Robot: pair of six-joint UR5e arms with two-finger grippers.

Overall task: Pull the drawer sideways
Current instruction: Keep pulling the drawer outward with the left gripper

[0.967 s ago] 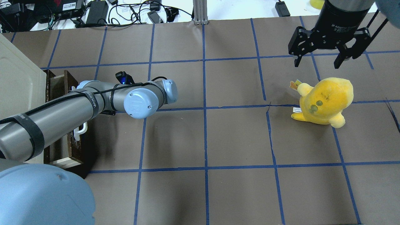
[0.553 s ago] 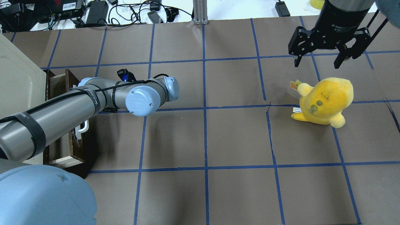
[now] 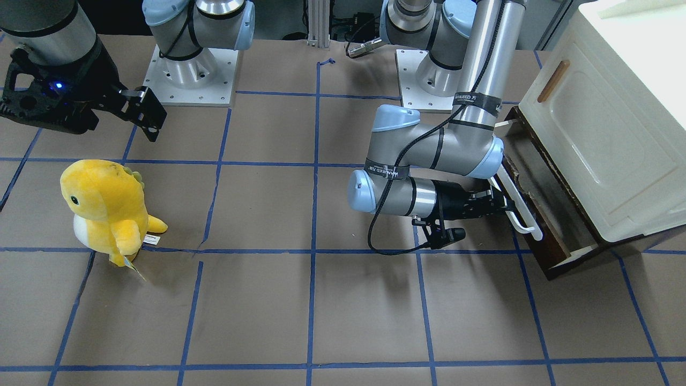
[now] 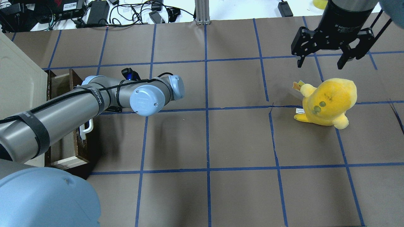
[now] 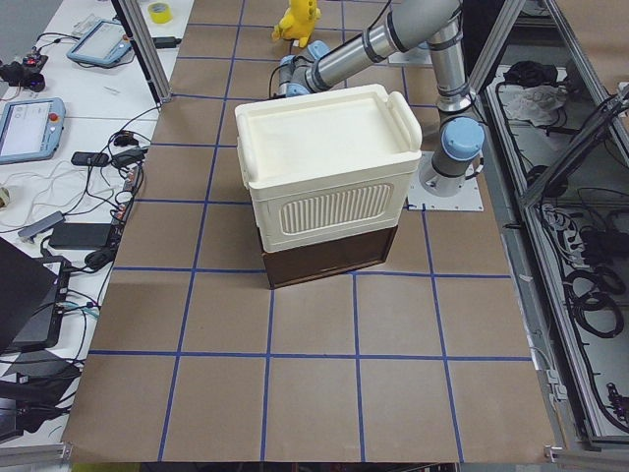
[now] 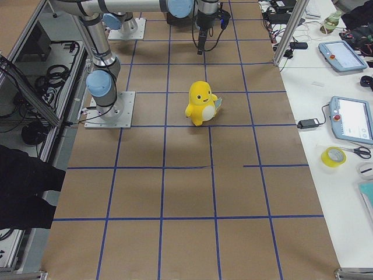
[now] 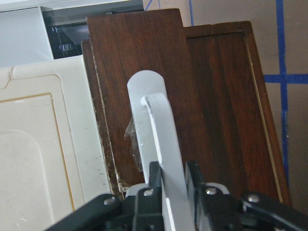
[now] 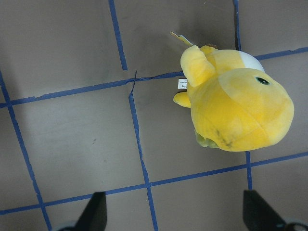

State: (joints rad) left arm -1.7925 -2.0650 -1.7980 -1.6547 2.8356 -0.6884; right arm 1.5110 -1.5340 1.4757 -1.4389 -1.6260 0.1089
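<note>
Left pincer (image 7: 173, 169) clamping white handle (image 7: 161, 125), drawer (image 3: 544, 193) part-open — right pincer (image 4: 320, 64) spread

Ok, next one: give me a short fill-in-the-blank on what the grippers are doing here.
1. The left gripper is ____ on the white handle of the drawer.
2. The right gripper, holding nothing, is ____.
3. The plush toy near the right gripper is coloured ____.
Missing words: shut; open; yellow.

Overhead, the left arm (image 4: 63, 113) covers the left tool (image 7: 173, 183) and most of the drawer's (image 4: 60, 84) handle (image 4: 86, 128).
</note>
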